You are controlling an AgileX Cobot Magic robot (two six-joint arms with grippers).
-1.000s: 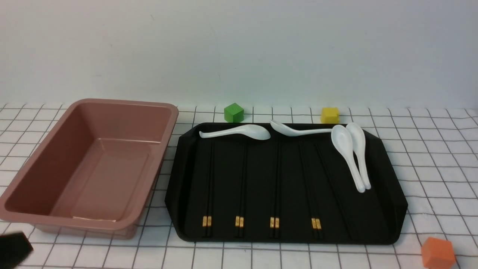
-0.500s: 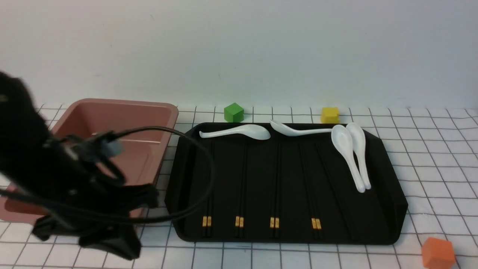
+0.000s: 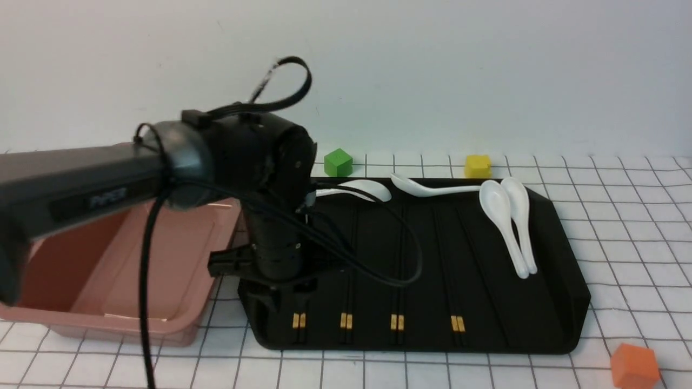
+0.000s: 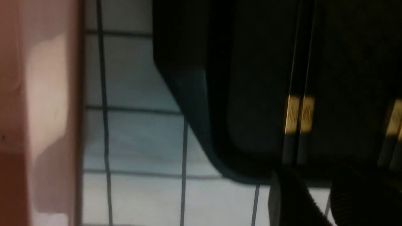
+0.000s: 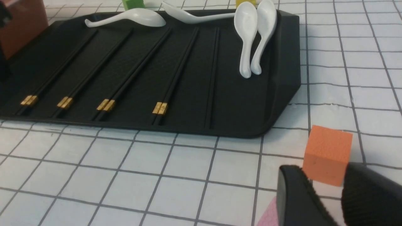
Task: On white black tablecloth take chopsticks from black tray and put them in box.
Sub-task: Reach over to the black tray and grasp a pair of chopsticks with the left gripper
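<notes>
Several pairs of black chopsticks with gold bands lie side by side in the black tray on the gridded tablecloth. The empty pinkish-brown box stands left of the tray. My left gripper points down over the tray's front left corner, above the thick end of the leftmost pair. In the left wrist view its jaws stand apart with nothing between them. My right gripper is open and empty, low over the cloth just short of an orange cube. It is out of the front view.
Several white spoons lie at the tray's far side. A green cube and a yellow cube sit behind the tray. The orange cube sits off the tray's front right corner. My left arm reaches across above the box.
My left arm has come down from the front left, across the box, to the tray's front left corner. The chopsticks, spoons and cubes have not moved.
</notes>
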